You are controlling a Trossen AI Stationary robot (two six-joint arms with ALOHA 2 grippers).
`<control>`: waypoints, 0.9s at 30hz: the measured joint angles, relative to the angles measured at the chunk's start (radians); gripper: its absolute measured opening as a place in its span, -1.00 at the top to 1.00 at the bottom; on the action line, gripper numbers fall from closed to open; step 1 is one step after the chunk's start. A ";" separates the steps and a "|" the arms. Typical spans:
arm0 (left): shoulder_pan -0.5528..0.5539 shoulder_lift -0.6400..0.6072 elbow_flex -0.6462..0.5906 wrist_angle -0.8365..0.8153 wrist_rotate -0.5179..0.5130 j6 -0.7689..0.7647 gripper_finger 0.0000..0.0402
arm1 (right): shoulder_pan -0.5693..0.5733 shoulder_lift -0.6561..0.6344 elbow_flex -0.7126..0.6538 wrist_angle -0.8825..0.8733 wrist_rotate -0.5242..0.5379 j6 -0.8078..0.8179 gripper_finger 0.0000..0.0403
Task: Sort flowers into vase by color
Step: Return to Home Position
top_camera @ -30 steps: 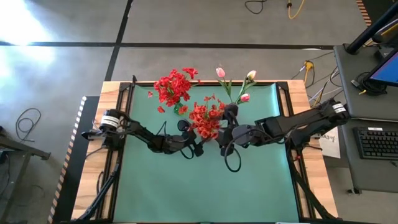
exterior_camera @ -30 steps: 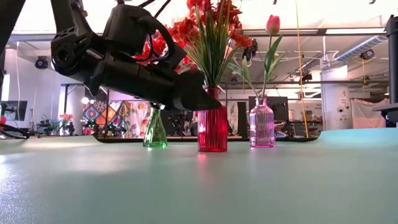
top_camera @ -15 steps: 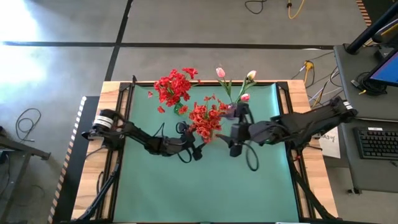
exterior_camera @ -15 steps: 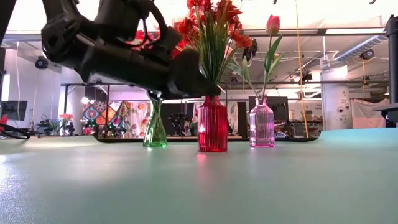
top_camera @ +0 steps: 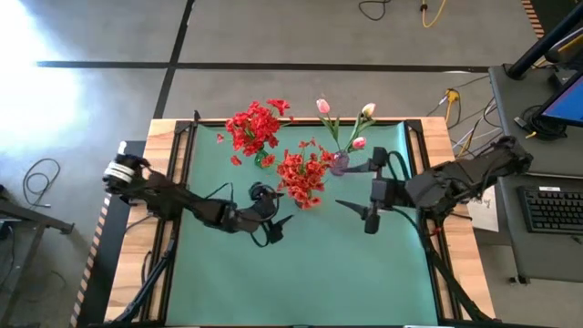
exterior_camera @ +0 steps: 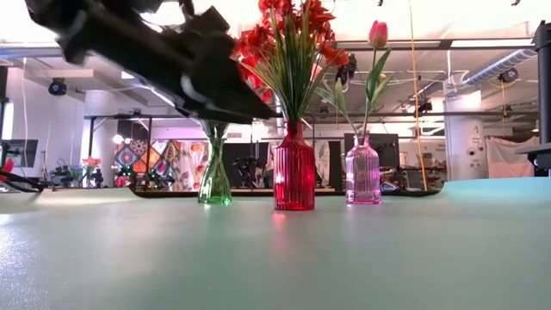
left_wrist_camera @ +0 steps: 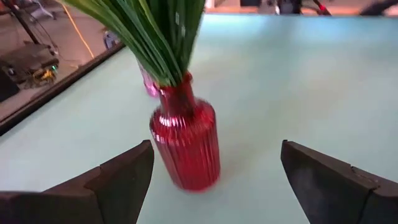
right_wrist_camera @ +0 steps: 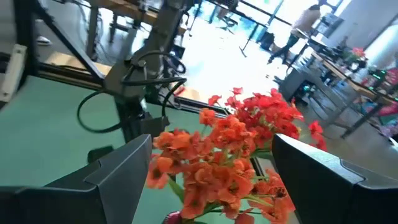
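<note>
Both left gripper [top_camera: 276, 230] and right gripper [top_camera: 356, 215] are held wide open, empty, so the red vase [exterior_camera: 294, 176] could be toppled by a splayed finger.

A grey concrete floor [top_camera: 301, 36] is crossed by a dark line [top_camera: 273, 66] at 12 o'clock; a keyboard [top_camera: 554, 208] is placed at 3 o'clock, a coiled cable [top_camera: 41, 182] at 9 o'clock.
</note>
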 joint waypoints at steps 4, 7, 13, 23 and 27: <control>-0.073 -0.094 0.000 -0.177 -0.042 -0.046 -0.67 | 0.044 -0.024 -0.012 -0.005 0.001 0.002 -0.61; -0.149 -0.175 -0.001 -0.257 -0.080 -0.047 -0.67 | 0.074 -0.053 -0.041 -0.007 0.036 0.002 -0.61; -0.331 -0.383 -0.001 -0.333 -0.079 -0.054 -0.67 | 0.160 -0.121 -0.101 -0.013 0.080 0.042 -0.61; -0.482 -0.619 -0.140 -0.352 -0.104 -0.073 -0.57 | 0.250 -0.298 -0.309 -0.013 0.078 0.211 -0.61; -0.481 -0.676 -0.274 -0.181 -0.098 -0.053 -0.54 | 0.280 -0.384 -0.408 -0.010 0.070 0.305 -0.61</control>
